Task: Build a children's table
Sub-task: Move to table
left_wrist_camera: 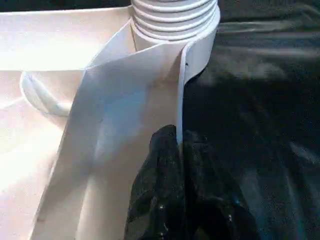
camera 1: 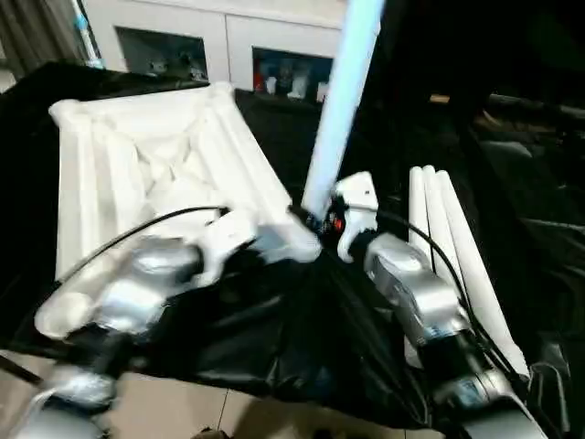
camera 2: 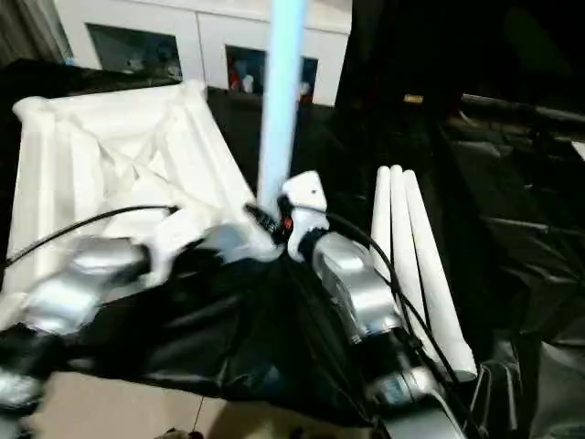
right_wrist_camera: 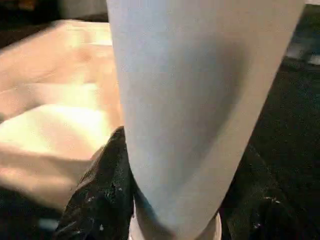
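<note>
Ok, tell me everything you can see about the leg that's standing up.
The leg is a long white tapered plastic tube with a threaded end. It stands nearly upright in the near right corner socket of the upturned top. The right claw grips it low down; the left claw is shut on the top's edge beside it.

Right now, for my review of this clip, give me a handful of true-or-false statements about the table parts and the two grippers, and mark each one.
1. The table top lies ribbed side up. True.
2. The right gripper is closed around an upright leg. True.
3. Four spare legs lie beside the top. False: three spare legs lie together on the black cloth.
4. The left gripper hangs free above the cloth. False: it is pinched shut on the top's edge wall, near the threaded corner socket.
5. The upright leg stands at the top's near right corner. True.
</note>
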Robot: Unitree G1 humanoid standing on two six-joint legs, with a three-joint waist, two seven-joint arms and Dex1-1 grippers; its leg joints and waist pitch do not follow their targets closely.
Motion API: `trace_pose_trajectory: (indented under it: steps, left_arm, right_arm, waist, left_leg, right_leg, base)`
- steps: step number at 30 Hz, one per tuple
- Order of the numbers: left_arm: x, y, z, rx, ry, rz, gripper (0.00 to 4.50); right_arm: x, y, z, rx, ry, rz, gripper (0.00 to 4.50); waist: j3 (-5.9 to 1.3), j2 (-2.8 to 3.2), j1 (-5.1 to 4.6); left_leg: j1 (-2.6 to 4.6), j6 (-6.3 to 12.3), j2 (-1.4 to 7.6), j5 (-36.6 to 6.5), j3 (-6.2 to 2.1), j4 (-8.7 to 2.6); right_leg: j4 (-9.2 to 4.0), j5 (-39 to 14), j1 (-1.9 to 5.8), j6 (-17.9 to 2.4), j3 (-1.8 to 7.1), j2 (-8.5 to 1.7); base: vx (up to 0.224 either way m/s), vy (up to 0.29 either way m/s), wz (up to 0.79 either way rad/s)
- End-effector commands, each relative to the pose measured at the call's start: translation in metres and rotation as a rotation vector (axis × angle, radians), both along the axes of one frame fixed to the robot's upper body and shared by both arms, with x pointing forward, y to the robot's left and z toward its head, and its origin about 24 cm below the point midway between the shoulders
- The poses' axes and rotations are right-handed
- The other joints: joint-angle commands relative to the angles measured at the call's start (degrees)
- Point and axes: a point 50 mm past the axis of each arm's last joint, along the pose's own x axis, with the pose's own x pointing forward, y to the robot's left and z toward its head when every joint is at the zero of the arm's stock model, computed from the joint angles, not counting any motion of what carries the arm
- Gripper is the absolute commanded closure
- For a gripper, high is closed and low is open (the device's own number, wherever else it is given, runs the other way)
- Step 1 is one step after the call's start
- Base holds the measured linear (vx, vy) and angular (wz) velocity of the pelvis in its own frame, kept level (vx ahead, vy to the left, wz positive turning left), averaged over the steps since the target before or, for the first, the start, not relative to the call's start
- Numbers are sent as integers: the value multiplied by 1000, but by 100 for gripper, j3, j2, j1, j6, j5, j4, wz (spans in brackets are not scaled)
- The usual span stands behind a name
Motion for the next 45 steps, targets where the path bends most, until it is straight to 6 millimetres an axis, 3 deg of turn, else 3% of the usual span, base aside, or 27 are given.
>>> trace_pose_trajectory:
  steps: [1, 2, 3, 5, 9, 11, 12, 14, 17, 20, 23, 25, 29, 32, 33, 35, 37, 39, 41, 43, 45]
  left_arm:
    - [8, -11, -6, -5, -9, 139, 450]
    - [8, -13, -6, -7, -8, 141, 450]
    - [12, -33, -4, -26, -4, 153, 450]
    - [13, -42, -3, -21, -10, 154, 450]
    - [13, -40, 0, -2, -24, 153, 450]
    - [13, -35, 0, 9, -30, 153, 450]
    - [13, -33, 0, 12, -33, 149, 450]
    - [12, -31, 0, 22, -32, 144, 450]
    - [12, -28, 1, 45, -40, 122, 450]
    - [8, -25, 4, 50, -61, 44, 450]
    - [0, -12, 4, 55, -41, -27, 450]
    - [-6, -2, 5, 43, -25, -73, 450]
    - [-17, 11, 10, 11, -16, -189, 450]
    - [-26, 18, 13, -6, -9, -267, 450]
    - [-35, 30, 15, -19, 49, -334, 450]
    - [-41, 38, 17, -21, 89, -364, 450]
    - [-43, 43, 19, -2, 116, -387, 450]
    - [-43, 49, 20, 31, 120, -397, 450]
    - [-43, 51, 20, 42, 115, -397, 450]
    - [-41, 52, 22, 49, 96, -395, 450]
    - [-41, 52, 23, 46, 93, -395, 450]
  right_arm:
    - [-29, 7, -75, -101, 329, 6, 264]
    - [-29, 7, -75, -98, 332, 1, 264]
    - [-25, 13, -76, -83, 357, -39, 264]
    - [-23, 16, -75, -89, 355, -45, 264]
    - [-20, 20, -72, -67, 358, -52, 264]
    - [-19, 22, -71, -50, 359, -51, 264]
    - [-18, 23, -71, -42, 360, -48, 264]
    - [-17, 23, -71, -41, 358, -47, 264]
    - [-15, 24, -69, -38, 351, -30, 264]
    - [-13, 19, -64, -29, 341, 20, 264]
    - [-11, 8, -57, -2, 348, 129, 264]
    - [-12, -2, -54, 2, 363, 208, 264]
    - [-15, -18, -51, -6, 385, 336, 264]
    - [-18, -27, -50, -42, 383, 412, 264]
    - [-24, -37, -50, -86, 395, 524, 264]
    - [-26, -43, -49, -113, 408, 584, 264]
    - [-26, -45, -47, -157, 405, 625, 264]
    - [-26, -47, -45, -197, 401, 654, 264]
    - [-25, -47, -44, -209, 398, 661, 264]
    - [-26, -44, -42, -239, 389, 704, 264]
    - [-27, -44, -43, -256, 387, 724, 264]
  waist:
    - [-86, 6, -62]
    - [-88, 2, -60]
    - [-103, -13, -79]
    - [-134, -2, -69]
    - [-155, 35, -73]
    - [-172, 47, -97]
    - [-165, 82, -96]
    - [-190, 81, -95]
    - [-180, 69, -69]
    - [-187, 78, -60]
    - [-229, 59, -43]
    - [-239, 51, 2]
    - [-269, -10, 63]
    - [-290, -22, 83]
    - [-328, -18, 99]
    - [-372, -23, 78]
    - [-391, 13, 107]
    - [-403, -11, 105]
    - [-379, -13, 125]
    - [-341, -8, 136]
    - [-330, 9, 144]
  left_leg:
    - [131, -310, 380, -3081, -340, -504]
    - [138, -298, 371, -3142, -344, -501]
    - [130, -269, 372, -3215, -363, -509]
    - [173, -275, 362, -3359, -376, -504]
    - [202, -278, 371, -3718, -399, -546]
    - [167, -294, 389, -3854, -417, -588]
    - [169, -344, 404, -3994, -439, -619]
    - [138, -369, 407, -3967, -459, -633]
    - [192, -342, 394, -3882, -436, -591]
    - [156, -330, 415, -3798, -456, -609]
    - [58, -288, 446, -3324, -448, -621]
    - [54, -196, 446, -2652, -335, -577]
    - [47, 42, 431, -2002, -266, -507]
    - [46, 171, 415, -1695, -224, -446]
    - [56, 239, 417, -1395, -203, -416]
    - [-22, 438, 408, -646, -182, -358]
    - [26, 704, 380, 156, -129, -261]
    - [6, 826, 353, 494, -126, -231]
    - [13, 798, 372, 305, -127, -244]
    - [20, 558, 409, -156, -145, -290]
    - [65, 347, 432, -423, -148, -316]
  right_leg:
    - [-614, -3909, -100, -367, 223, -505]
    - [-629, -3958, -109, -332, 219, -502]
    - [-638, -4029, -97, -301, 208, -522]
    - [-680, -4047, -99, -259, 156, -515]
    - [-734, -3827, -70, -267, 67, -511]
    - [-735, -3599, 2, -291, -28, -525]
    - [-730, -3472, 20, -322, -63, -539]
    - [-702, -3219, 62, -396, -59, -568]
    - [-753, -3346, -7, -437, -42, -609]
    - [-739, -3274, 36, -448, -42, -625]
    - [-625, -2702, 117, -620, 23, -649]
    - [-549, -1931, 84, -944, 92, -625]
    - [-480, -1705, 140, -1096, 116, -613]
    - [-427, -1571, 118, -1220, 139, -594]
    - [-360, -1184, 145, -1335, 141, -587]
    - [-205, -126, 231, -1577, 121, -539]
    - [-71, 1146, 222, -1881, 114, -478]
    - [-5, 1726, 281, -2008, 114, -438]
    - [-32, 1524, 289, -1981, 113, -447]
    - [-93, 661, 293, -1865, 100, -444]
    - [-124, 136, 272, -1784, 100, -445]
  base:
    - [0, 0, 0]
    - [0, 0, 0]
    - [0, 0, 0]
    - [0, 0, 0]
    - [0, 0, 0]
    - [0, 0, 0]
    - [0, 0, 0]
    - [0, 0, 0]
    - [0, 0, 0]
    - [0, 0, 0]
    - [0, 0, 0]
    - [25, -10, -1]
    - [50, -40, 5]
    - [81, -70, 9]
    - [104, -79, 11]
    - [108, -78, 4]
    - [83, -65, 4]
    - [77, -60, 6]
    - [0, 0, 0]
    - [0, 0, 0]
    - [0, 0, 0]
